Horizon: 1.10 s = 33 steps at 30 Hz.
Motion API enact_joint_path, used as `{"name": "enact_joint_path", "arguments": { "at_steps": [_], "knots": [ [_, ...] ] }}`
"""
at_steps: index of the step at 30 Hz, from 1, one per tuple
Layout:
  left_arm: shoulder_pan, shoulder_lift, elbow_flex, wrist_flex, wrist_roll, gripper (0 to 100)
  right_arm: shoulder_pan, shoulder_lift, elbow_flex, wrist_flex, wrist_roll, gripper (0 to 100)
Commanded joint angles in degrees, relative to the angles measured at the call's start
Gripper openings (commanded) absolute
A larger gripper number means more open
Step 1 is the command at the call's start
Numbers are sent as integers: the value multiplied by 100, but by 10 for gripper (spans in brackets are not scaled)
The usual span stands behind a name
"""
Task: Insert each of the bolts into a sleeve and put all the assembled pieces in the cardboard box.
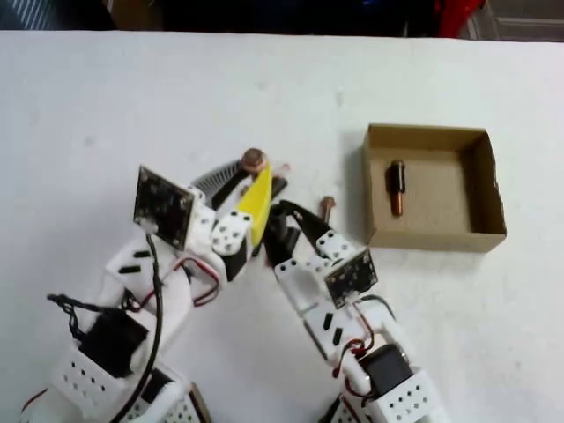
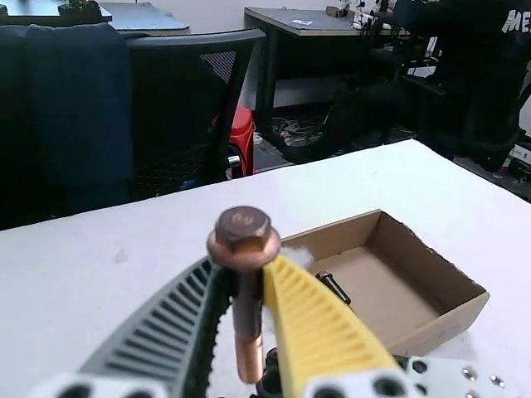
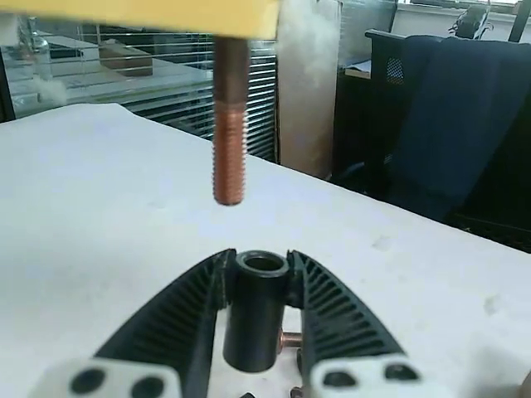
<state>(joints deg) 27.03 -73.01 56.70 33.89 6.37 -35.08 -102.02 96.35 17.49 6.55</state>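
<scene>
Nearest the arms, and a short way off the left wall of the cardboard box (image 1: 429,132) as the high camera sees it, the right gripper (image 3: 259,267) clasps a black sleeve (image 3: 255,319) between its two black ribbed fingers. The sleeve stands upright with its open mouth facing up. Directly over it, the left gripper (image 2: 241,264) pinches a copper bolt (image 2: 246,315) between one grey finger and one yellow finger, just under the flanged hex head. The bolt hangs upright, head up. Its threaded tip points down at the sleeve's mouth with a clear gap between the two, so bolt and sleeve are not yet joined. Between the two grippers and the box, close to that same left wall, a second bolt (image 1: 327,206) lies loose on the white table (image 1: 132,97). The box sits open-topped on the table. Inside it rests one assembled piece (image 1: 397,187), a dark sleeve with a copper shaft showing at one end. It lies flat on the box floor nearer the left wall than the right. Beyond the box, past the table's far edge, stands a black mesh office chair (image 2: 191,108).
</scene>
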Motion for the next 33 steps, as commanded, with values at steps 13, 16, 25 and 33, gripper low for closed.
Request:
{"name": "enact_joint_path", "arguments": {
  "at_steps": [13,16,25,33],
  "knots": [
    [84,-189,519,-1125,563,23,-40,-92,53,-163,308,16],
    [84,-189,527,-1081,580,23,-40,-92,53,-163,308,16],
    [259,-180,527,-879,870,23,-31,-92,53,-163,308,16],
    [224,-180,527,-668,897,23,-22,-92,53,-163,308,16]
  ]
}}
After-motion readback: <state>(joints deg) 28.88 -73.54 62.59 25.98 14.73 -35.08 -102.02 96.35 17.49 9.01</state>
